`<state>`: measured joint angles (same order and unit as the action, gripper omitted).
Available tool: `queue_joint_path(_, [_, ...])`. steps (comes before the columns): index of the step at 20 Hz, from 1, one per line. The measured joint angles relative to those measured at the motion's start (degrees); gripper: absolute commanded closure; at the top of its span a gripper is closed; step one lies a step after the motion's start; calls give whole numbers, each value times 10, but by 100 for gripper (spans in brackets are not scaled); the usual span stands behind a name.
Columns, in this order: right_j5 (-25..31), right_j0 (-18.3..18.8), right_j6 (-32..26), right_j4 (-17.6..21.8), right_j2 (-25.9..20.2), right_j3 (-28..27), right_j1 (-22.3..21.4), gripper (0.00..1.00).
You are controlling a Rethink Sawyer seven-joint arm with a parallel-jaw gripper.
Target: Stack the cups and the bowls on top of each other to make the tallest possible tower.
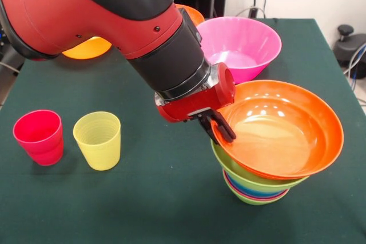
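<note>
text: none legible — labels: none — numbers: none

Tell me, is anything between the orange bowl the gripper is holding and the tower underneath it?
Nothing visible. The gripper pinches the orange bowl's rim, and the bowl sits tilted directly over the tower, apparently touching its top green bowl. The pink bowl and both cups stand clear.

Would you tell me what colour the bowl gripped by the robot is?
Orange; the bowl in the gripper shows plainly in the front view.
</note>
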<state>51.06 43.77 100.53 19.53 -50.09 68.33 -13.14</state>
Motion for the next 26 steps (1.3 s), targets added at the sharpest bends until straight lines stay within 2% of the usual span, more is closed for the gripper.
queue_joint_path(26, [9, 1, -5, 1, 0, -26, 0, 100])
